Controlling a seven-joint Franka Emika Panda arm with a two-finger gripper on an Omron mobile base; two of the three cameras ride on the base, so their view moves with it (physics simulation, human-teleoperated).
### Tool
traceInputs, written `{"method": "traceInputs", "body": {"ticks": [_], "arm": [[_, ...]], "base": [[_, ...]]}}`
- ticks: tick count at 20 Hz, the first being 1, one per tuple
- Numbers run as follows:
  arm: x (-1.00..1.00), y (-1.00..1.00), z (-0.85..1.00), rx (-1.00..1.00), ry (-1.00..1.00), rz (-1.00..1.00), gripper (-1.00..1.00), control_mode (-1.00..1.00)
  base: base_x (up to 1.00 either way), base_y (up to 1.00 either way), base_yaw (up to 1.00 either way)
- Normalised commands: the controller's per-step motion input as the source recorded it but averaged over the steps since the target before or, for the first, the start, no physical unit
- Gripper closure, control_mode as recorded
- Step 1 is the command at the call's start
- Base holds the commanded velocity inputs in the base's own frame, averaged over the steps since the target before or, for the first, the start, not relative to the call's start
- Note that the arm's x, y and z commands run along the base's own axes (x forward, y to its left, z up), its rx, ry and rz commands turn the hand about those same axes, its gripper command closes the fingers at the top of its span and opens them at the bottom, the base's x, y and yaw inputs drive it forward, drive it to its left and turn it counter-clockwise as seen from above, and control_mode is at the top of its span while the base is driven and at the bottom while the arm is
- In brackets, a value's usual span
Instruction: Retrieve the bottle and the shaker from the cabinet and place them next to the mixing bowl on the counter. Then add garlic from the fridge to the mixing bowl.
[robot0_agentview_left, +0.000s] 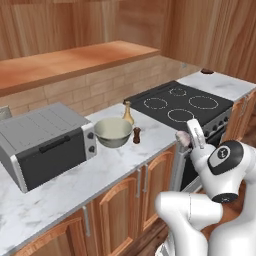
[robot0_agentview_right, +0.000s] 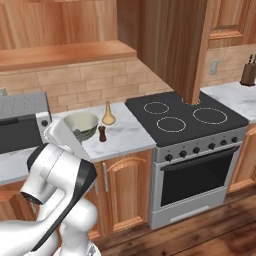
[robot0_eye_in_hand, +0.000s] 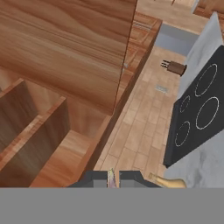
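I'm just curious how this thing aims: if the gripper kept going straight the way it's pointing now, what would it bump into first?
Probably the brick backsplash wall behind the counter, below the open cabinet. The gripper is shut on something pale, likely garlic. Depth is unclear.

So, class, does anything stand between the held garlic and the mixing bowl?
Only open air; the shaker is standing on the counter beside the mixing bowl. The bowl's open top looks free from above.

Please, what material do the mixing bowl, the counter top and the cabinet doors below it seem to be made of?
Mixing bowl: probably glazed ceramic or enamel, pale greenish-grey with a soft sheen.
Counter top: looks like polished white marble, with faint grey veins.
Cabinet doors: apparently varnished reddish-brown wood, with visible grain.
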Motion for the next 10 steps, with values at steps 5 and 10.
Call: {"method": "traceInputs", "body": {"ticks": [5, 10], "arm": [[0.00, 0.00, 0.00, 0.00, 0.00, 0.00, 1.00, 1.00], [0.00, 0.00, 0.00, 0.00, 0.00, 0.00, 1.00, 1.00]], "base": [[0.46, 0.00, 0.00], [0.45, -0.08, 0.00]]}}
